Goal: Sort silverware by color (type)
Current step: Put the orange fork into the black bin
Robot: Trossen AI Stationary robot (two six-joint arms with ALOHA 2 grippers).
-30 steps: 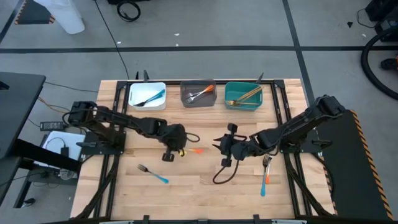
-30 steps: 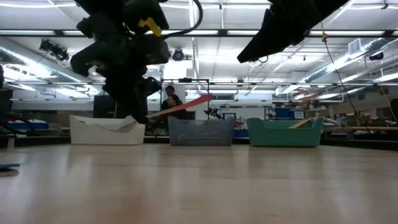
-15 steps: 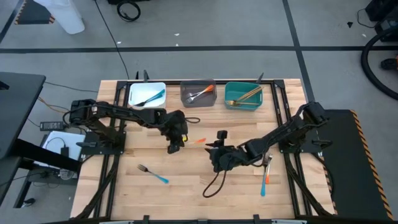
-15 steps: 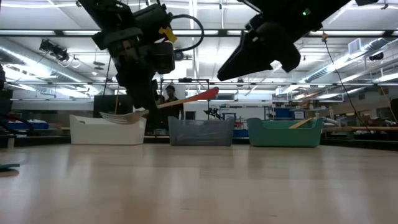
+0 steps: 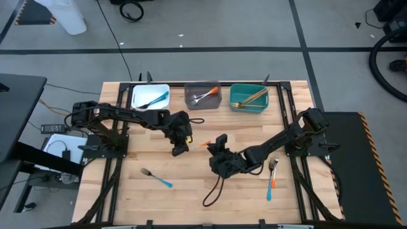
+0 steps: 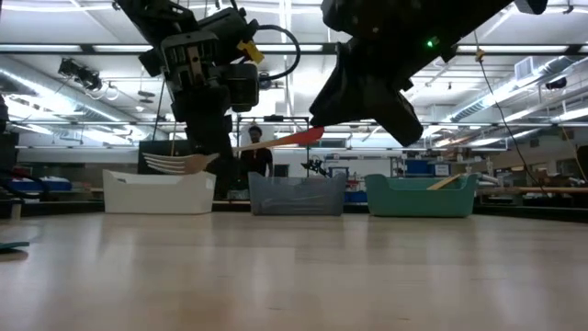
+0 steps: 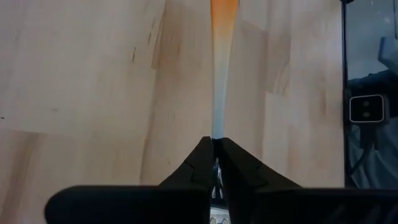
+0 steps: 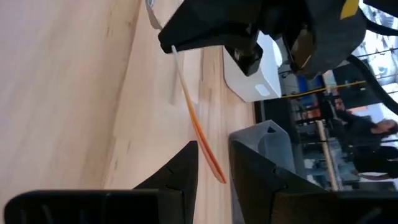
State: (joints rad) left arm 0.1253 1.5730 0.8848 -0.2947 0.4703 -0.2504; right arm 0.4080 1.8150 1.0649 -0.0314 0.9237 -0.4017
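While your left gripper (image 5: 179, 149) carries the orange-handled, silver-headed fork (image 6: 241, 149) clamped by its neck above the wooden bench (image 5: 191, 191), the long handle could twist or slip. Your right gripper (image 5: 217, 152), fingers apart and empty, hovers just beside the handle tip and risks knocking it.

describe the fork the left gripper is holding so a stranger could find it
Start at the grey bin in the row of three; the left gripper hangs above the table just in front of it. The fork it holds level has an orange handle, and is the only utensil off the table.
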